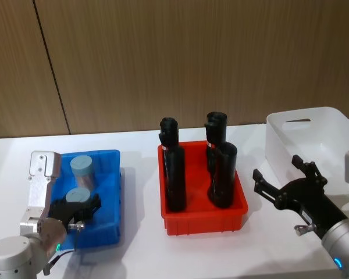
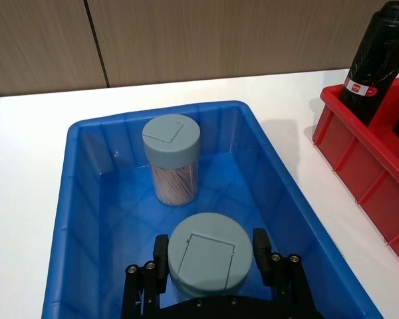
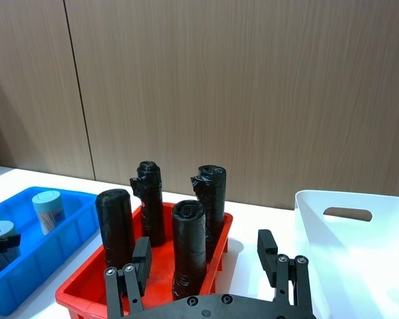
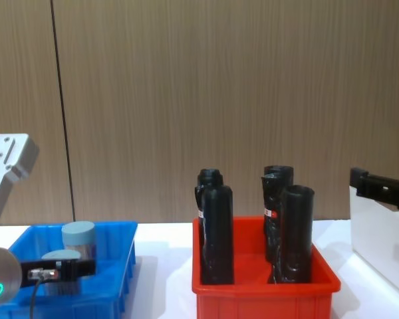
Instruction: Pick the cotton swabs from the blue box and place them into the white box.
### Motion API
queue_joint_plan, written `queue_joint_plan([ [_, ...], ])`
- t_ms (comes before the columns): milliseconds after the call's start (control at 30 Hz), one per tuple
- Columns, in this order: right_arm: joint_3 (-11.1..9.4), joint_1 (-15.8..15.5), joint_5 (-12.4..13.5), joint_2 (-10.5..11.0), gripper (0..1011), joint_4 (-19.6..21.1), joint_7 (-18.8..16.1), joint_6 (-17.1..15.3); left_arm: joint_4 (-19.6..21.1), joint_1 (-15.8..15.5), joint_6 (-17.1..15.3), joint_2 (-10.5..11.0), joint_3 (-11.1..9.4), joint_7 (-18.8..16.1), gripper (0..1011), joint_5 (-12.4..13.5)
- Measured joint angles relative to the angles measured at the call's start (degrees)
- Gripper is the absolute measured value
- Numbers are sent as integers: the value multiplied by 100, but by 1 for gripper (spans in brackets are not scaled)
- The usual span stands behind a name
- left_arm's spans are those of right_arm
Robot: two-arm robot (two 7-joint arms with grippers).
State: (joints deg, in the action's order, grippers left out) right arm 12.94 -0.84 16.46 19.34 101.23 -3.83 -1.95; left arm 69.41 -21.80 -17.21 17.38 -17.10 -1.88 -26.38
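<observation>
Two cotton swab tubs with pale blue caps stand in the blue box (image 1: 109, 174) at the table's left. The far tub (image 1: 82, 167) (image 2: 171, 156) stands free. My left gripper (image 1: 79, 204) (image 2: 211, 252) is down in the box, its fingers (image 2: 161, 256) pressed against both sides of the near tub (image 1: 77, 195) (image 2: 206, 262), which still looks low in the box. At the right stands the white box (image 1: 314, 125) (image 3: 359, 266). My right gripper (image 1: 276, 167) (image 3: 203, 256) hovers open in front of it, holding nothing.
A red bin (image 1: 203, 224) with four tall black cylinders (image 1: 174, 168) stands in the middle of the white table, between the two boxes. A wood-panelled wall rises behind the table. Bare tabletop lies in front of the red bin.
</observation>
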Motion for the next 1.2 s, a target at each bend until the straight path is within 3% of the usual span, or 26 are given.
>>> queue_joint_plan([
  [200,0,0,0,0,1001,0,0,0,-19,-3,45,-1,-6,42,674,118],
  [433,0,0,0,0,1001,0,0,0,63,17,104,13,-10,76,672,261],
  [767,0,0,0,0,1001,0,0,0,578,91,115,76,-12,184,672,487],
  [1200,0,0,0,0,1001,0,0,0,1204,-29,-41,81,0,746,671,569],
])
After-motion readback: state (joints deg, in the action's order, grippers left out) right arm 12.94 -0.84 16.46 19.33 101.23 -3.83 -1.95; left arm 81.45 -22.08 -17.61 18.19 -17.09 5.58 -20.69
